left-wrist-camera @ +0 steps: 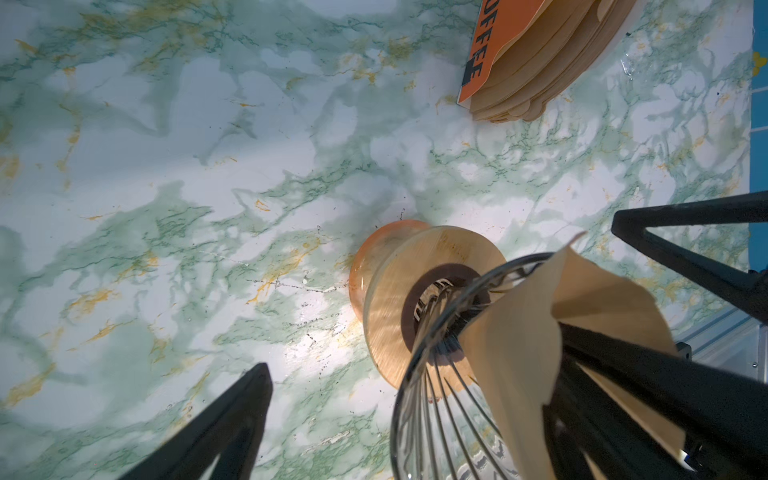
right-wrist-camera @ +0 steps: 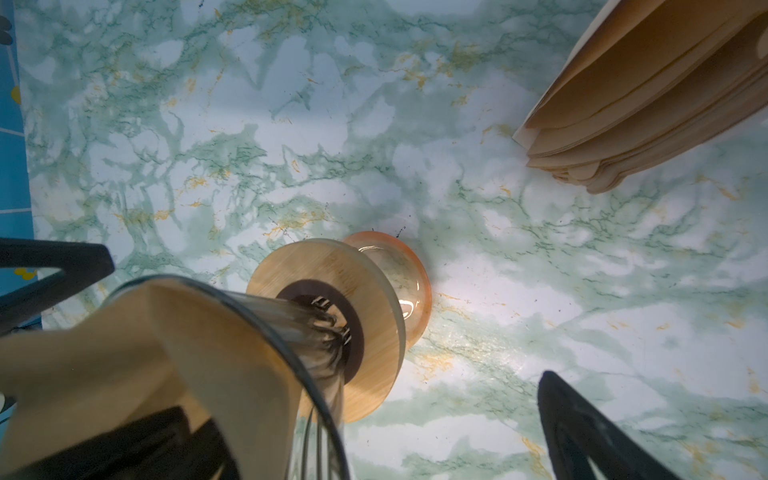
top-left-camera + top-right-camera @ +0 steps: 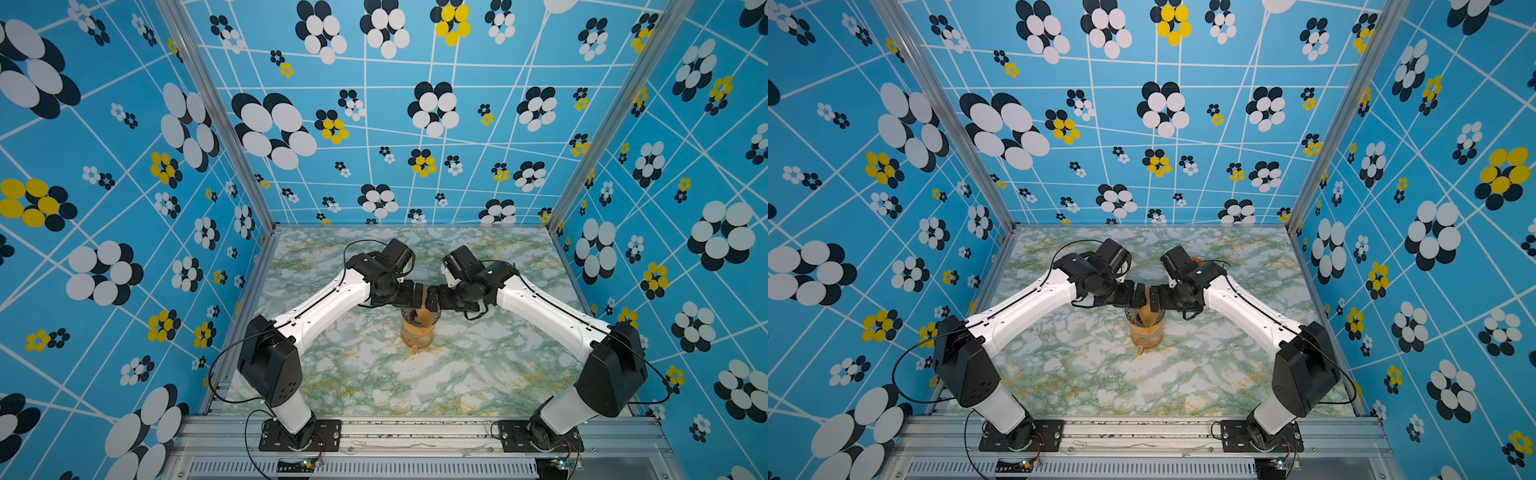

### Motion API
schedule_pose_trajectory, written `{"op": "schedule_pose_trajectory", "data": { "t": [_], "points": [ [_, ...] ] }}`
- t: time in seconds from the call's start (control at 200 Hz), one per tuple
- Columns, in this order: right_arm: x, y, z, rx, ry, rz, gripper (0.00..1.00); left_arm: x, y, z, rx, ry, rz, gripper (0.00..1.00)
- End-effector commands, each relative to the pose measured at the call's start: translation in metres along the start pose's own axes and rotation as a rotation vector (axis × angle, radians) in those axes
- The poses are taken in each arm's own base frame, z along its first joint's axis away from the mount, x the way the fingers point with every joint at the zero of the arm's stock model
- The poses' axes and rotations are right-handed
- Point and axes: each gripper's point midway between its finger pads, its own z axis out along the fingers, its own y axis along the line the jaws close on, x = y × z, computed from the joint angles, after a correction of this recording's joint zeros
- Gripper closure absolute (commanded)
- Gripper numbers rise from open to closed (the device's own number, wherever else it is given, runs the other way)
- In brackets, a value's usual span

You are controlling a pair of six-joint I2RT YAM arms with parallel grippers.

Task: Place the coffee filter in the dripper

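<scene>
The coffee filter (image 3: pixel 424 311) (image 1: pixel 515 345) (image 2: pixel 208 332), a tan paper cone, sits partly opened inside the dripper (image 3: pixel 414 321) (image 1: pixel 419 399) (image 2: pixel 309 320), its top edge above the rim. The ribbed glass dripper stands on a wooden ring (image 1: pixel 386 307) atop the amber carafe (image 3: pixel 417 340). My left gripper (image 3: pixel 417 294) (image 1: pixel 415 353) and right gripper (image 3: pixel 433 300) (image 2: pixel 361 395) meet over it from opposite sides. Both are open. Each has one finger inside the filter cone and the other outside the dripper wall.
A stack of brown filters (image 1: pixel 552 62) (image 2: pixel 644 104) with an orange printed card stands on the marble tabletop (image 3: pixel 374 374) behind the carafe, mostly hidden by my right arm in both top views. Blue patterned walls close in three sides.
</scene>
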Motion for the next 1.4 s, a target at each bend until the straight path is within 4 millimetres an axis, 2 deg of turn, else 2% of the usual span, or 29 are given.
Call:
{"op": "schedule_pose_trajectory", "data": {
  "t": [0.0,0.96,1.395],
  "points": [
    [0.006,0.002,0.007,-0.007,0.022,0.013,0.01,0.002,0.009,0.007,-0.015,0.01,-0.019,0.01],
    [0.009,-0.002,0.023,0.032,0.067,-0.005,0.01,0.01,0.031,0.014,-0.023,0.026,-0.052,0.01],
    [0.011,-0.004,0.029,0.051,0.076,-0.007,0.01,0.01,0.033,0.019,-0.013,0.027,-0.05,0.01]
  ]
}}
